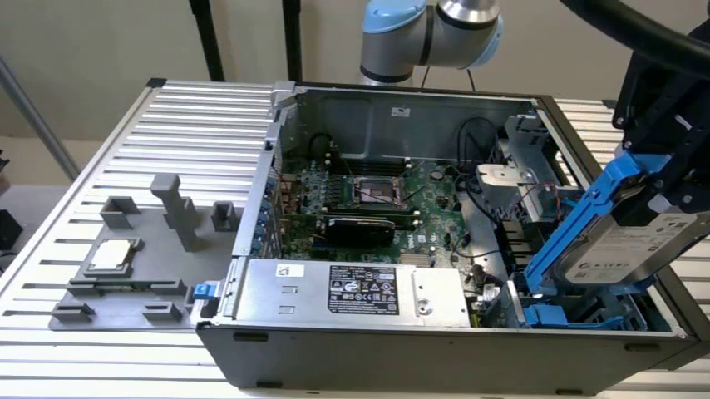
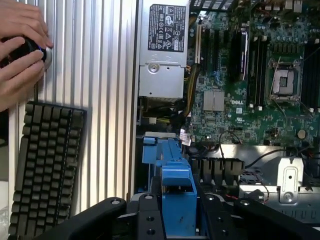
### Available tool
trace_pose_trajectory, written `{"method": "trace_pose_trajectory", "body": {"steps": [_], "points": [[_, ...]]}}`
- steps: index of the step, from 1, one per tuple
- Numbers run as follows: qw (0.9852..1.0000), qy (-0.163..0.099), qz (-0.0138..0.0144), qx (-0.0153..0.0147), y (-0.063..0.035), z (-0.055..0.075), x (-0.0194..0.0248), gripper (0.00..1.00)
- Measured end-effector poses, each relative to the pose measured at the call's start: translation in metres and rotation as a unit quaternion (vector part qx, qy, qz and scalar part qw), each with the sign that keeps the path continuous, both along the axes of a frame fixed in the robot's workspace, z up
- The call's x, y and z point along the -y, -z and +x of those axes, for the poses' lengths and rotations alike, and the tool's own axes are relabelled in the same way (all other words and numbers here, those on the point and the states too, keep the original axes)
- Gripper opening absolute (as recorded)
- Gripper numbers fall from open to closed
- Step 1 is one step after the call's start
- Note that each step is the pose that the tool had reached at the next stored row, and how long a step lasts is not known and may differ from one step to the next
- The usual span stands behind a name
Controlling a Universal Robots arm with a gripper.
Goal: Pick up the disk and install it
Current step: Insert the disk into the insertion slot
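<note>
Disk (image 1: 627, 245) hangs tilted in its blue frame, pinched between the fingers of the gripper (image 2: 177, 217), which press on the frame from both sides. Just below the gripper is the open case (image 1: 444, 353) with its blue bay brackets (image 1: 566, 316); the disk is not yet seated there. Farther from the gripper, inside the case, are the motherboard (image 1: 377, 195) and the power supply (image 1: 355, 291). Well apart, a person's hands (image 2: 20, 50) are beside a keyboard (image 2: 42, 170).
</note>
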State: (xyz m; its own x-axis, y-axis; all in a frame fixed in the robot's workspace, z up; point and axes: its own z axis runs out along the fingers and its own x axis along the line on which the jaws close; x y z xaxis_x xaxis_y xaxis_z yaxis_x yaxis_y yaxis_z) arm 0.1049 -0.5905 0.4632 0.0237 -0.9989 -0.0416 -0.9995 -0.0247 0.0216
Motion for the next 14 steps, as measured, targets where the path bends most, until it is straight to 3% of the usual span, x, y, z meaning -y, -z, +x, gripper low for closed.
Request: {"method": "trace_pose_trajectory", "body": {"steps": [14], "points": [[1.0,0.0,0.0001,0.0,0.0,0.0,0.0,0.0]]}}
